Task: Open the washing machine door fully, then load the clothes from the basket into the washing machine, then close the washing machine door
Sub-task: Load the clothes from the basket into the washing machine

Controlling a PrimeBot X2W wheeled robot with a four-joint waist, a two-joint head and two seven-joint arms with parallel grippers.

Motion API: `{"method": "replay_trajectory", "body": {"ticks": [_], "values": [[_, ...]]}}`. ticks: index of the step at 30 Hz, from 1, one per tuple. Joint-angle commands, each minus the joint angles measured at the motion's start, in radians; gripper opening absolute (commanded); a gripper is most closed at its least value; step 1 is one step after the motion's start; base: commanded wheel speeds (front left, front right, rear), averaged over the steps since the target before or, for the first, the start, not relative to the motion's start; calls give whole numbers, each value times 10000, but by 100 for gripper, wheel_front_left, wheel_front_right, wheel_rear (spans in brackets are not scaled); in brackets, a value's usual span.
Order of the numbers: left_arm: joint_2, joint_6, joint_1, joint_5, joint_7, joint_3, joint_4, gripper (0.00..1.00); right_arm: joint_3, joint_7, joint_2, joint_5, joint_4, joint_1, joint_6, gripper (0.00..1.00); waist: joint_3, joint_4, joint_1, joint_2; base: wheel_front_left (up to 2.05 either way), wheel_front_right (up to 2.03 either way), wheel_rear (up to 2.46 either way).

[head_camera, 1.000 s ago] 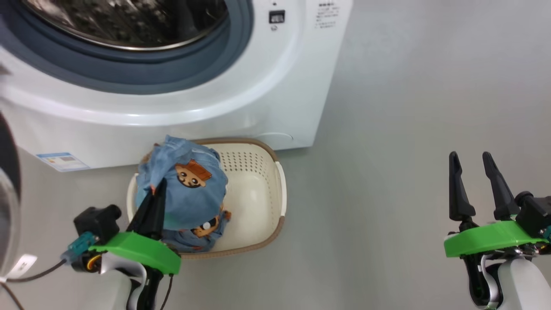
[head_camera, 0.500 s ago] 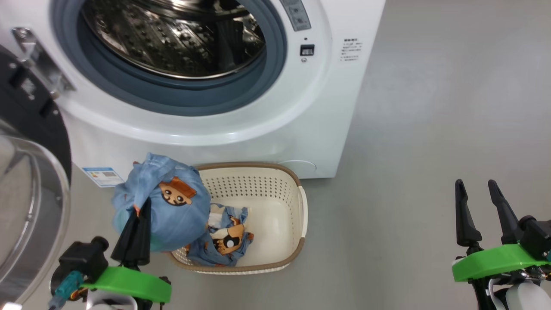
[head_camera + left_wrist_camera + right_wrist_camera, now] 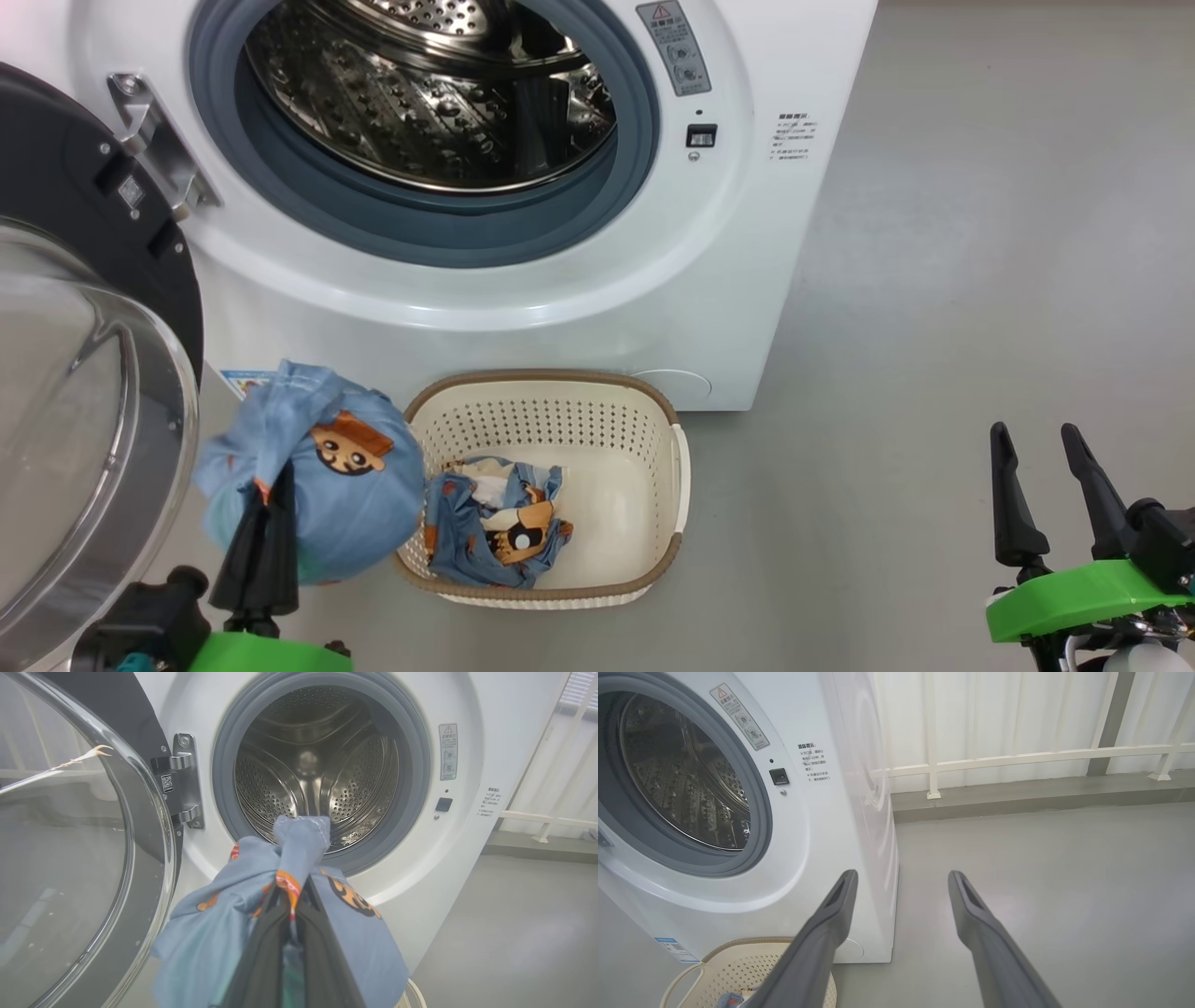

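**Left gripper (image 3: 280, 481) held a garment (image 3: 327, 485) before the open washing machine (image 3: 560, 308)**
Its jaws were clamped on the blue cloth below the machine's mouth. The door (image 3: 93, 233) stood wide at the machine's left. More clothes (image 3: 499, 532) lay in the basket (image 3: 560, 429) before the machine, so loading and closing were left. The right gripper (image 3: 1034, 431) hung idle, jaws apart.

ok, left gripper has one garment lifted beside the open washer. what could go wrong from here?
1. The shut left gripper pinches the light-blue printed garment at one fold; most hangs loose, so it may slip or snag the grey-blue rubber gasket going in.
2. The open black-rimmed glass door stands close to that arm; a wide swing could knock it.
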Motion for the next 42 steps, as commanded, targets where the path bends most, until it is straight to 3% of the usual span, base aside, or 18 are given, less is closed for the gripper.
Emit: {"method": "replay_trajectory", "body": {"ticks": [1, 11, 21, 32, 42], "values": [[62, -21, -43, 181, -107, 469, -443, 0, 164, -80, -201, 1, -279, -86, 73, 100, 59, 22, 0, 0, 0, 0, 0], [-164, -21, -85, 241, -107, 568, -733, 0, 89, -80, -215, -20, -370, -225, 73, 100, 475, 39, 0, 0, 0, 0, 0], [-249, -21, -1226, 283, -107, 516, -636, 0, 53, -80, -132, -28, -481, -826, 73, 100, 1628, -158, 0, 0, 0, 0, 0], [-102, -21, -4141, -71, -107, 347, -233, 0, 20, -80, 50, -30, -693, -2020, 73, 100, 3569, -471, 0, 0, 0, 0, 0], [232, -21, -7200, 88, -107, 269, 1372, 0, 109, -80, 345, 72, -756, -2879, 73, 100, 4637, -1006, 0, 0, 0, 0, 0]]}}
